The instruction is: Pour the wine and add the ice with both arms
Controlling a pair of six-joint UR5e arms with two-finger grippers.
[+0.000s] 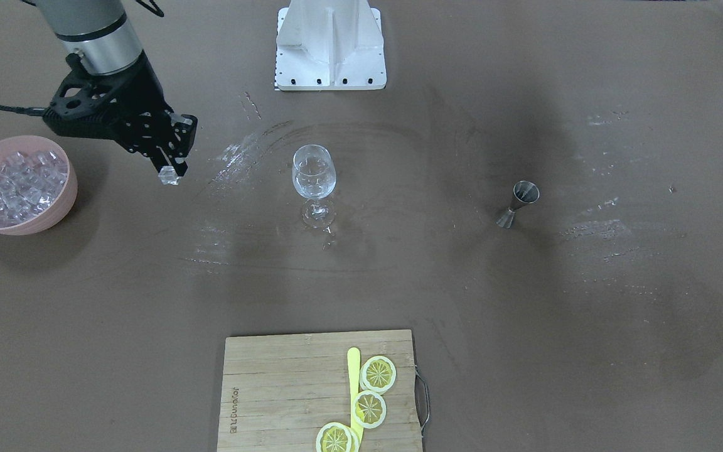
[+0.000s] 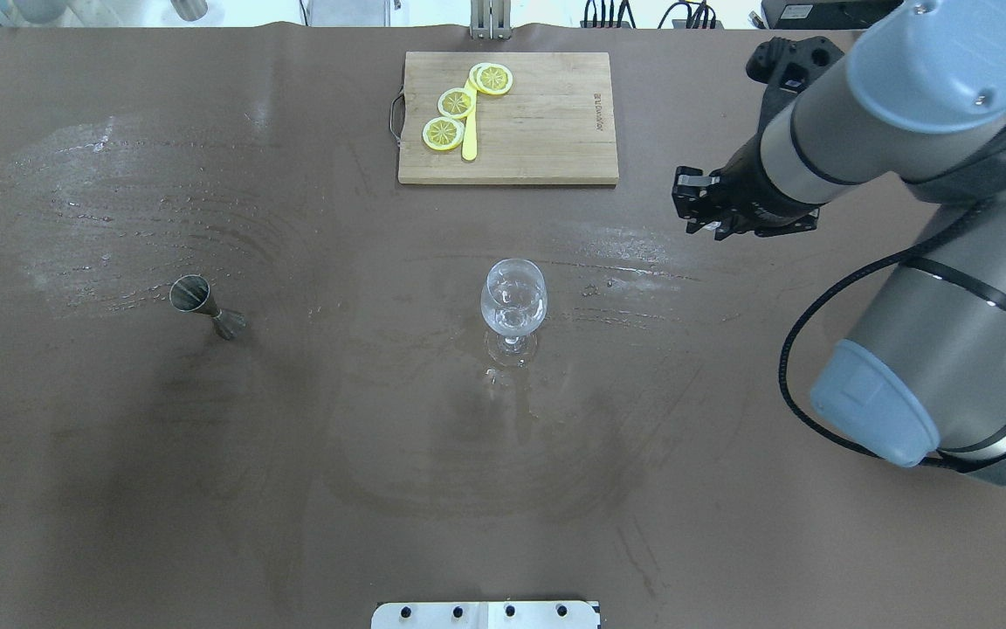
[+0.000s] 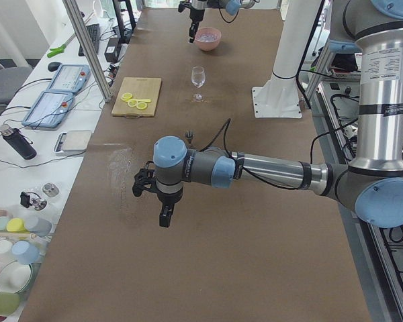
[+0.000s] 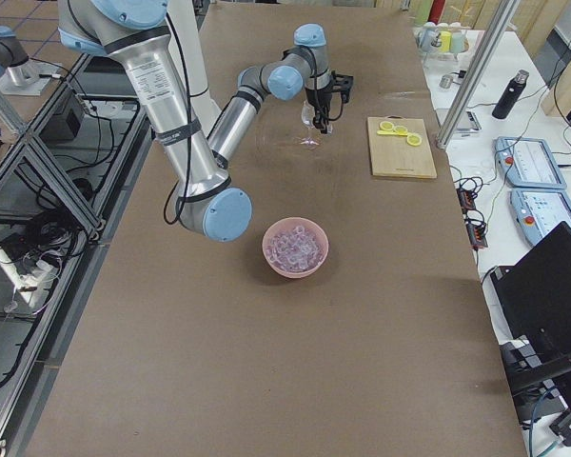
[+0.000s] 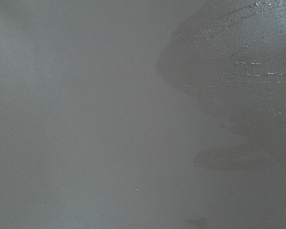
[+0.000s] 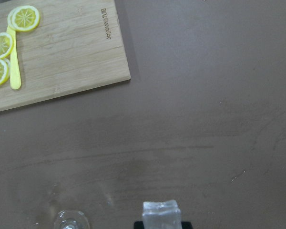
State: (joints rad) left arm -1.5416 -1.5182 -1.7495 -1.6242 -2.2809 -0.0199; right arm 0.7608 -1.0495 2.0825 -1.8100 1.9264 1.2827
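My right gripper [image 1: 171, 171] hangs above the table, shut on one clear cube of ice [image 1: 170, 176], between the pink bowl [image 1: 68, 199] and the wine glass [image 1: 314, 179]. The right wrist view shows the same ice cube [image 6: 160, 214] at the bottom edge, with the glass's foot [image 6: 71, 221] to its left. The bowl holds a pile of ice [image 1: 19, 185]. The glass stands upright at mid-table and looks clear. My left gripper [image 3: 164, 218] hovers over bare table near that end; I cannot tell whether it is open or shut. No wine is in view.
A steel jigger [image 1: 518, 202] stands upright on the glass's other side. A wooden cutting board [image 1: 286, 389] with lemon slices [image 1: 378, 374] and a yellow knife lies at the far edge. The white arm stand [image 1: 331, 44] is at the robot's side. Wet smears streak the table.
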